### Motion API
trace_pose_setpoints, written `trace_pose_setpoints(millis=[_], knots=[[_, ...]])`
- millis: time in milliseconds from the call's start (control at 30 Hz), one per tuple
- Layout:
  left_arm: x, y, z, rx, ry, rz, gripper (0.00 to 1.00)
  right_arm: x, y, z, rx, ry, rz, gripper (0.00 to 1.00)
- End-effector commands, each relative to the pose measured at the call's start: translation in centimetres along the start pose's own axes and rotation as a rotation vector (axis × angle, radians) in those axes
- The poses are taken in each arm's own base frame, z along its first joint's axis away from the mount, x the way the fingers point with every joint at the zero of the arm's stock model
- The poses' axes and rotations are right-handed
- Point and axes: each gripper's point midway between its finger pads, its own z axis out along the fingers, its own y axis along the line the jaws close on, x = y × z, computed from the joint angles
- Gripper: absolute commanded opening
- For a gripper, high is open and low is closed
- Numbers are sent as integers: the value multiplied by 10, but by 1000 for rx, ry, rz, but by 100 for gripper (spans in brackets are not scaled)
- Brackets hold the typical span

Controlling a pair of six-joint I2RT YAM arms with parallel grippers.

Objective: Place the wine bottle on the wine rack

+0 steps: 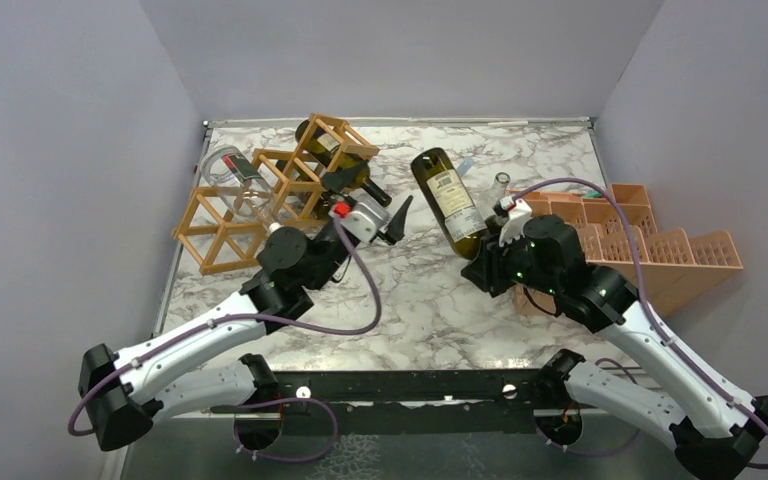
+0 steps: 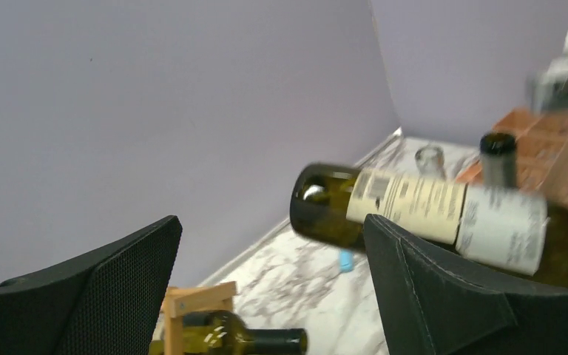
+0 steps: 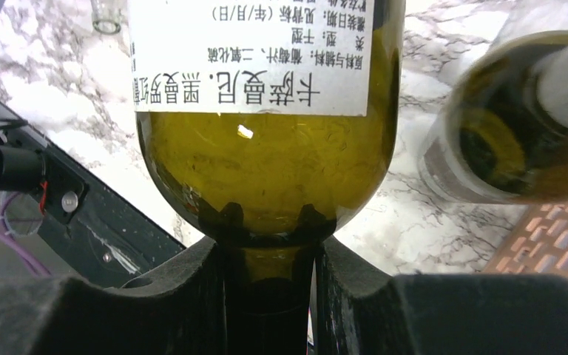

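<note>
Only the right wrist view showed the grip: the right gripper [image 3: 270,259] was clamped on the neck of the wine bottle [image 3: 266,163], with a second bottle [image 3: 503,140] just beside it. The top view showed the wine bottle over the marble table [image 1: 430,300], base pointing away from the arm, well apart from the wine rack [image 1: 290,183] at far left. The left gripper [image 1: 397,218] stood wide open between them, holding nothing

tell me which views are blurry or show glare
Left wrist: the wine bottle is motion-blurred. Right wrist: its label is sharp, a small glare spot on the glass, the second bottle out of focus. Top external: crisp, evenly lit.
</note>
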Motion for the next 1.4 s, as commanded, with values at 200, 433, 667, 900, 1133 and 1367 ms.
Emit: trace_pose_setpoints(millis=[200, 433, 667, 900, 1133, 1367], knots=[[-28, 20, -35, -83, 69, -499, 99, -12, 54, 24, -326, -38, -84, 1], [-25, 28, -66, -95, 183, -544, 99, -7, 79, 35, -478, -18, -103, 1], [-24, 59, -104, -219, 222, -541, 99, -3, 99, 54, -550, -8, -100, 1], [-31, 86, -135, -318, 187, -558, 99, 8, 111, 94, -476, 40, -83, 1], [-50, 95, -148, -313, 125, -608, 99, 7, 132, 121, -476, 55, -74, 1], [-50, 96, -153, -314, 129, -609, 99, -3, 150, 139, -493, 48, -75, 1]])
